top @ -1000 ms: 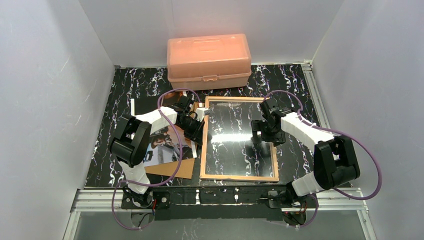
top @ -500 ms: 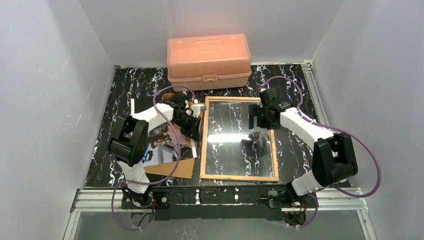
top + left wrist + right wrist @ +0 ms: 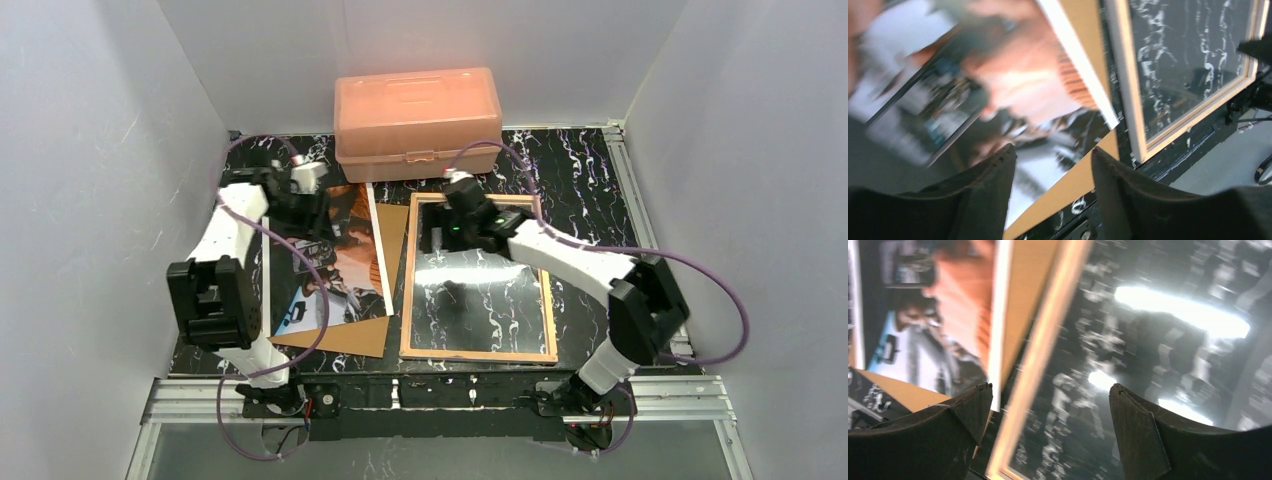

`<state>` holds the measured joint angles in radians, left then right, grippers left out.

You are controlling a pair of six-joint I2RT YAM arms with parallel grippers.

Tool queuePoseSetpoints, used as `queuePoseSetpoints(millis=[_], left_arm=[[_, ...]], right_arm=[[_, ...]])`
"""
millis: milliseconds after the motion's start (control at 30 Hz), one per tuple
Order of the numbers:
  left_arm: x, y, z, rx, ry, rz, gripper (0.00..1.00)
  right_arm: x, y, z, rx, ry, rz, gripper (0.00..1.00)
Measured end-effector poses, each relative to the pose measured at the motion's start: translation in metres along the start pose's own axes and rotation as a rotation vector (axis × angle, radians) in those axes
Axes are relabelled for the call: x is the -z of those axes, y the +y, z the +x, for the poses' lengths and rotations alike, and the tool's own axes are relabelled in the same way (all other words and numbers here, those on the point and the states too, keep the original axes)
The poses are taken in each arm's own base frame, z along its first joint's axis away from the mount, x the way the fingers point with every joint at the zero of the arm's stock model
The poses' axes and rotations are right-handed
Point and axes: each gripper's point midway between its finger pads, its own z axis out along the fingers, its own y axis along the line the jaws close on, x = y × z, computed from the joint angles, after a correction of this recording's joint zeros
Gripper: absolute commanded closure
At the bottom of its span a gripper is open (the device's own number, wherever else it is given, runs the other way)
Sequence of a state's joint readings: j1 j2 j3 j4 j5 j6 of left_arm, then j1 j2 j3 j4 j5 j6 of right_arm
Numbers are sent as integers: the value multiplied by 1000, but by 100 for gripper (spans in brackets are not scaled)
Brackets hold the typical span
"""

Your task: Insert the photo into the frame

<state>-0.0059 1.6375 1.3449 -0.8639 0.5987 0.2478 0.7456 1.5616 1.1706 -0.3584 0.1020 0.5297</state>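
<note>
Paper with a white border, the rectangular photo [image 3: 335, 255] lies face up on a flat brown backing board [image 3: 395, 225], beside the thin-railed tan wooden frame [image 3: 480, 355] on the black marbled surface [image 3: 590, 180]. We see the left fingers [image 3: 983, 195] partly spread and the right fingers [image 3: 1143, 440] wide, both empty.

Photo [image 3: 350, 255] face-up, flat — frame [image 3: 478, 354] beside, back up

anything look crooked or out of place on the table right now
The photo lies skewed on the brown backing board, left of the frame; its edges run at an angle to both, and a board corner pokes out past its near edge. The frame sits empty. Nothing looks spilled or damaged.
</note>
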Motion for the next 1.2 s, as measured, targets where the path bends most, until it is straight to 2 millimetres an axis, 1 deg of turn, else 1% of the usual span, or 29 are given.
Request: queuePoseSetpoints(millis=[33,67,133,167,200,267,333,467,533,667,867,1000,1200], left_arm=[[18,16,4,31,-19,-33,36],[30,28,8,55,-31,-57,35],[56,56,23,118,-48,-118,35],[68,69,33,146,-49,-148,35],[78,81,42,167,-46,-177,36],[91,97,58,182,-37,-225,39],[98,109,77,180,-9,-273,41],[95,129,103,168,57,-339,45],[93,139,110,160,84,-372,46],[87,161,109,164,98,-420,54],[60,186,116,241,142,-399,57],[48,194,120,272,160,-380,61],[39,198,119,284,154,-369,68]], right_arm=[[-5,22,0,19,-3,-35,5],[-10,42,1,37,-3,-61,5],[-26,80,7,71,8,-109,5],[-34,96,11,84,16,-126,5],[-43,109,15,94,24,-138,5],[-59,126,20,100,37,-148,5],[-79,135,24,97,48,-143,5],[-104,131,33,81,71,-108,4],[-113,127,35,78,75,-90,4],[-121,126,35,76,75,-77,4],[-125,127,35,62,77,-77,4],[-128,125,38,54,83,-72,4],[-135,126,42,23,101,-89,4]])
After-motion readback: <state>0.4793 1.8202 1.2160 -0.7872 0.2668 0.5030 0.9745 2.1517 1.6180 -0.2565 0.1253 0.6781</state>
